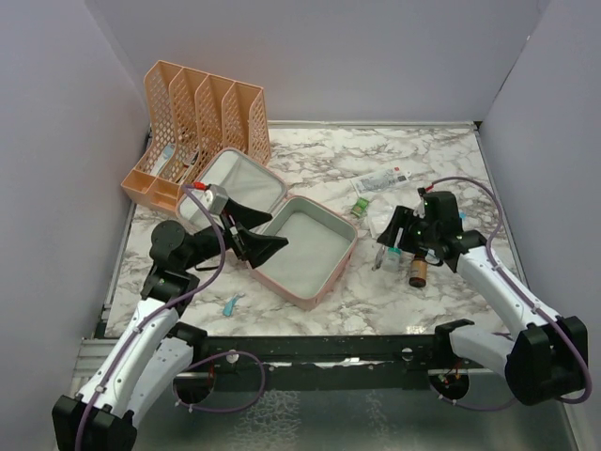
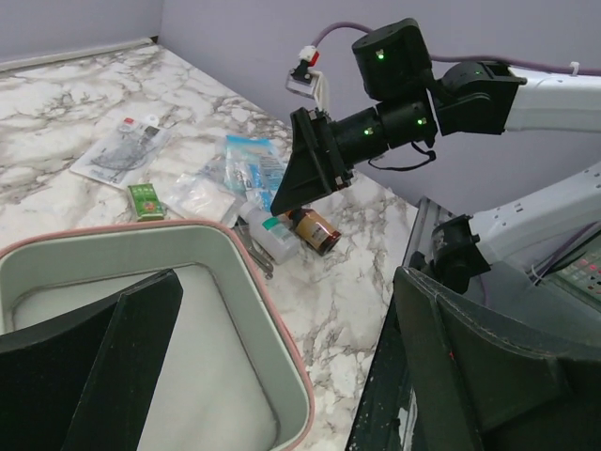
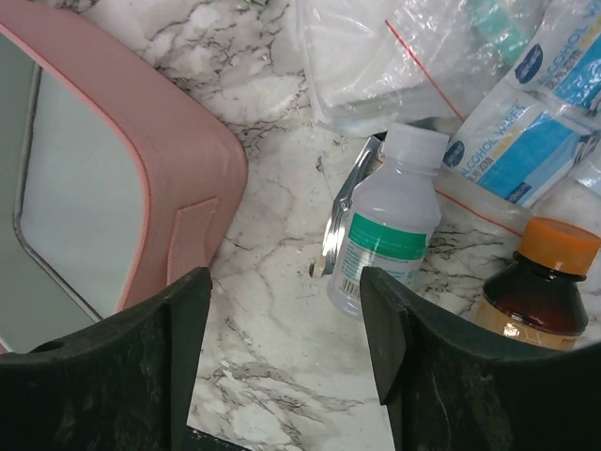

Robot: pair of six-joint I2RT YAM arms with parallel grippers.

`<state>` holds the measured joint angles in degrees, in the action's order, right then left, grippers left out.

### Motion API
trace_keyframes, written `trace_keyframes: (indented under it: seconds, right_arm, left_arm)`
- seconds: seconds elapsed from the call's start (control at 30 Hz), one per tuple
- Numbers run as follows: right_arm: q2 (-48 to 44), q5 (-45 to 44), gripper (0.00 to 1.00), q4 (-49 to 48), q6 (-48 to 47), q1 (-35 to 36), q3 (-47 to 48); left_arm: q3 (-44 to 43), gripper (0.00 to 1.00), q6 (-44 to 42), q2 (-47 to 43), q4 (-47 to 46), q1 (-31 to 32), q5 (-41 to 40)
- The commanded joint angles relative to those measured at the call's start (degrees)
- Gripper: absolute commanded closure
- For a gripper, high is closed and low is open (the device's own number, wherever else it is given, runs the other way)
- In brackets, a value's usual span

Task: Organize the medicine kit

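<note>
As it's open, pink med kit (image 1: pixel 331 274), grey-grn lining (image 1: pixel 305 246)

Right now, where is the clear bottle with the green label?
The clear bottle sits right of centre in the top view, just ahead of the open right gripper, between the pink case and the brown orange-capped bottle.

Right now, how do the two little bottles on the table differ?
The clear bottle has a white cap and a green label; the brown bottle has an orange cap. The clear bottle lies nearer the pink case, the brown bottle farther off. Both lie on the marble table.
</note>
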<state>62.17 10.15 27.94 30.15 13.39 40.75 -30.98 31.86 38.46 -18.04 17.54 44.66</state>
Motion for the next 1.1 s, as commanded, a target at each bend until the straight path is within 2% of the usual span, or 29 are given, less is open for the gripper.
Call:
trace_keyframes:
  seconds: [0.0,0.2,0.3,0.5,0.67,1.07]
  right_arm:
    - [0.42,2.05,0.35,0.44,1.72,-0.20,-1.53]
    - [1.81,0.66,0.40,1.31,2.09,-0.20,-1.91]
    - [3.34,-3.53,0.43,3.48,3.02,-0.12,-1.39]
    - [4.25,-11.41,0.43,4.07,2.95,0.14,-2.55]
    - [9.78,-7.99,0.44,1.14,2.69,0.15,-3.65]
    - [13.02,-7.67,0.52,-2.46,2.66,0.35,-3.56]
  left_arm:
    - [-0.10,0.01,-1.13,1.92,-3.60,2.64,-2.73]
    - [0.04,0.01,-1.98,3.69,-3.71,3.83,-4.97]
    - [0.21,0.01,-1.95,4.51,-3.67,4.16,-4.94]
    - [0.67,0.01,-1.89,5.54,-3.67,4.43,-6.02]
    - [0.47,0.01,-2.00,6.62,-3.69,4.57,-6.92]
    - [0.83,0.01,-3.90,5.76,-1.61,4.61,-10.64]
